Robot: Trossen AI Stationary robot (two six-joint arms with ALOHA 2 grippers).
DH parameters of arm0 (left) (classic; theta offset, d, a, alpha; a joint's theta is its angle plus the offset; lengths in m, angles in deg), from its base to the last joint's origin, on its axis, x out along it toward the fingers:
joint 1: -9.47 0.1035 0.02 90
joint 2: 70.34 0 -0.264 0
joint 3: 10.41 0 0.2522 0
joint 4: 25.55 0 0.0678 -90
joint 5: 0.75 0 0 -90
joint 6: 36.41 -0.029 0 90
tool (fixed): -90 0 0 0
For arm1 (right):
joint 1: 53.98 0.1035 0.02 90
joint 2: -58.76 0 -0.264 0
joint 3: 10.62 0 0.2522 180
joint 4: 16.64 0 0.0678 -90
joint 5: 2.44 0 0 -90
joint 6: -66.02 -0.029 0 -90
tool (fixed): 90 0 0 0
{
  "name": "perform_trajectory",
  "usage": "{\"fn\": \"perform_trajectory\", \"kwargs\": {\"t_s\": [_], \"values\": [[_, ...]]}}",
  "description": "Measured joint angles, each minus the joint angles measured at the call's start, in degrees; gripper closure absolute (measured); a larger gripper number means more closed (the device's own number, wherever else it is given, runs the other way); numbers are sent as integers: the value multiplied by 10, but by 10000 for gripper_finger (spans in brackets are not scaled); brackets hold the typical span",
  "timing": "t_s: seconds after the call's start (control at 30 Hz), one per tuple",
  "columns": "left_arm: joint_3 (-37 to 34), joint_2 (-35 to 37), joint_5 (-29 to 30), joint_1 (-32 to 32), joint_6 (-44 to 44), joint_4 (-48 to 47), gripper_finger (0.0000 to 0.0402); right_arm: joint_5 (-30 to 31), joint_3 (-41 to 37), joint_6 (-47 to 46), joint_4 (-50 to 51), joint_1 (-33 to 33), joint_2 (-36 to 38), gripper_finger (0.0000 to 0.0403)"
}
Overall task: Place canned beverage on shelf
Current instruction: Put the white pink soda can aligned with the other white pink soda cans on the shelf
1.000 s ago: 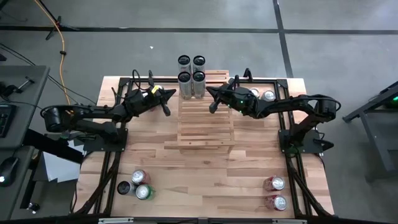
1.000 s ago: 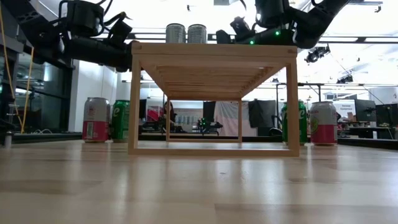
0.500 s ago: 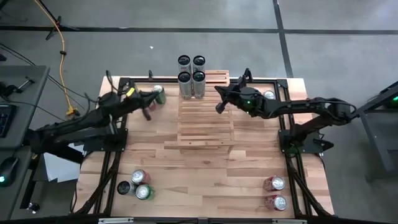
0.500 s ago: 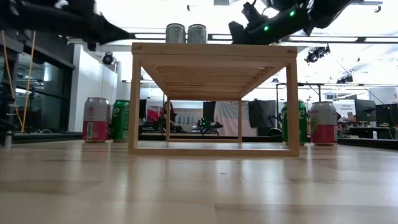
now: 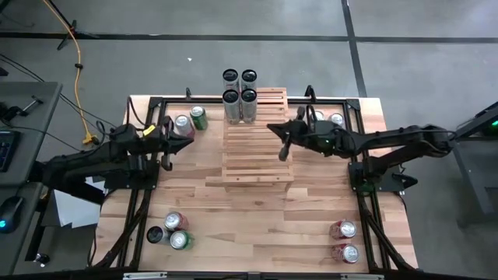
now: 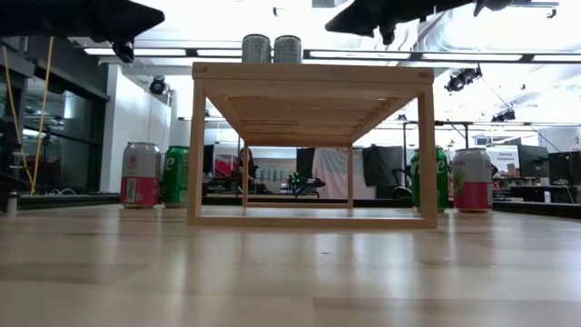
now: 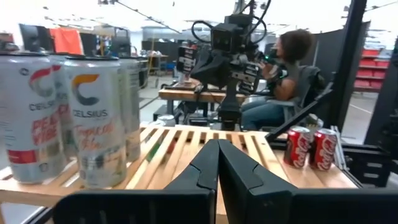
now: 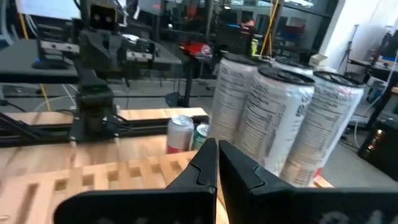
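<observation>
So from my remote seat: butcher-block wooden table [image 5: 257,210] on a grey concrete floor, open workshop behind it with ceiling strip lights, and a person [image 7: 283,74] sitting at a bench across the room. The slatted wood shelf [image 5: 257,152] sits in the middle of the table toward the far edge. Counting cans: four tall silver ones [image 5: 240,96] bunched two-by-two on the far end of the shelf, two short cans [image 5: 191,120] at the far left of the table, three [image 5: 171,231] at the near left, two [image 5: 343,241] at the near right, and two more [image 5: 330,119] at the far right, partly under the right arm. My left end effector [image 5: 163,162] is off the shelf's left side, above the table, fingers pinched fully together with nothing in them. My right end effector [image 5: 283,152] hangs over the right part of the shelf, also fully closed and empty, touching nothing as far as I can see.
</observation>
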Motion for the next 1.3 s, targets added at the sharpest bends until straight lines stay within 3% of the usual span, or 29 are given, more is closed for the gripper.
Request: {"fn": "perform_trajectory", "kwargs": {"t_s": [0.37, 1.07, 1.13, 1.3], "values": [[0, -1, 13, -9, -9, 4, 401, 6, 0, 15, 21, 40, 5, 403], [0, -1, 21, -9, -11, 3, 401, 12, 0, -4, 90, 43, 52, 402], [0, -2, -7, -11, 17, 4, 401, 12, 0, -3, 89, 43, 51, 402], [-1, -40, -158, -42, 63, 91, 401, 12, 0, -1, 86, 43, 51, 402]]}}
